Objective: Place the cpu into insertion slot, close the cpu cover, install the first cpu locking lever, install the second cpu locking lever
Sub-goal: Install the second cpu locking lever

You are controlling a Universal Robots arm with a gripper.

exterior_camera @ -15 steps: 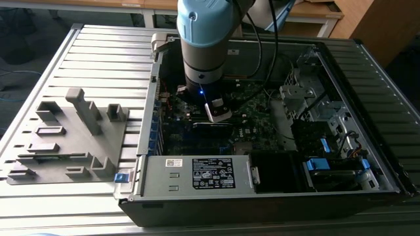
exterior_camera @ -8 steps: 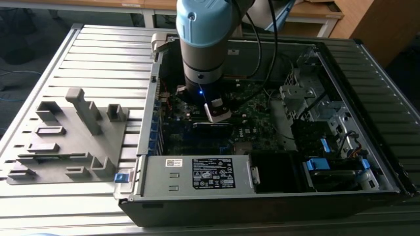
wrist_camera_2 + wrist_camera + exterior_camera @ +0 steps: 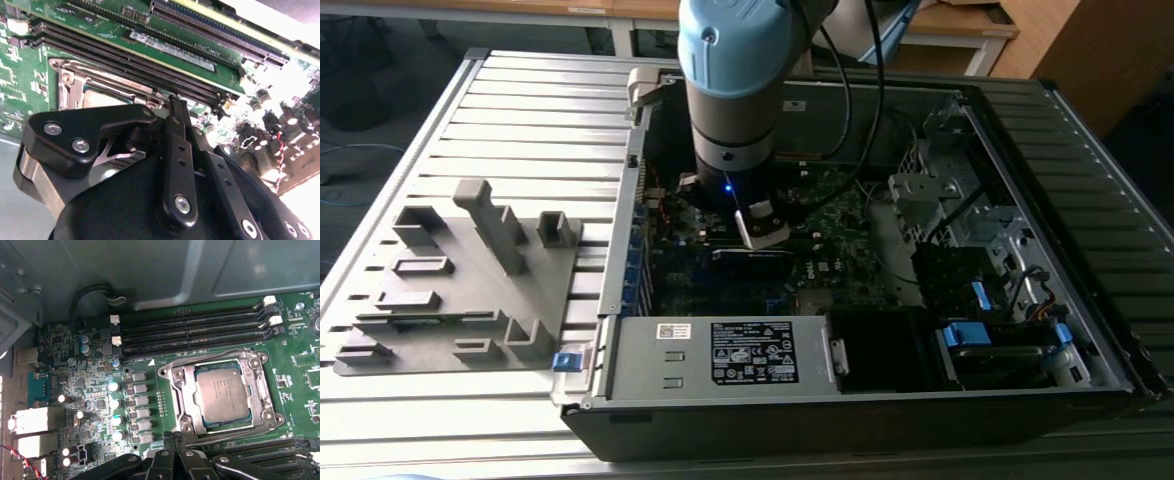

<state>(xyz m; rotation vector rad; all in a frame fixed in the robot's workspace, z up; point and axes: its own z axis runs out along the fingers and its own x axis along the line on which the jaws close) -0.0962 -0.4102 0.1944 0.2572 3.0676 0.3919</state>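
Around the cpu (image 3: 221, 396) everything you see hangs on a green motherboard (image 3: 165, 371) traced with fine pale lines. The cpu itself shows a dull grey metal top with faint dark print. Framing it, the cpu cover (image 3: 186, 390) is shiny silver, with a thin dark lever wire running just beside its edge. Above the cpu, the long memory slots (image 3: 192, 330) are black with white end clips. Further from the cpu, past the cover, small capacitors (image 3: 114, 386) have silver and pale blue tops. Near the cpu's lower edge, the gripper (image 3: 172, 442) linkage is matte black with bright silver screws. In the exterior view, the arm (image 3: 736, 60) over the board is light blue and grey, and the power supply box (image 3: 720, 352) is grey with a black label.
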